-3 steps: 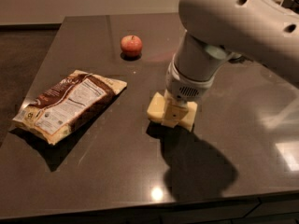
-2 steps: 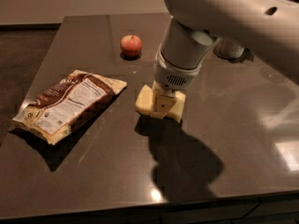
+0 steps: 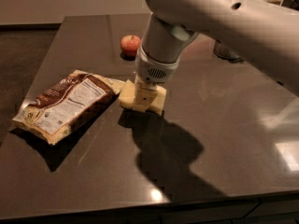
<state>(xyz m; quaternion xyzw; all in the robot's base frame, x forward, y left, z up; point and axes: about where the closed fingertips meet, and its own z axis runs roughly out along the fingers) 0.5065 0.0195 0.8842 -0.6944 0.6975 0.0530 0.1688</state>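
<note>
The gripper [image 3: 144, 98] holds a yellow block [image 3: 125, 98] low over the dark table [image 3: 224, 125], just beside a brown snack bag [image 3: 65, 104], with a red apple [image 3: 130, 44] behind.

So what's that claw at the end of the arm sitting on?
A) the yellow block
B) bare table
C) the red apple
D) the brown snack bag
A: the gripper is down on the yellow block, which lies just right of the snack bag, while the apple sits apart, further back on the table.
</note>
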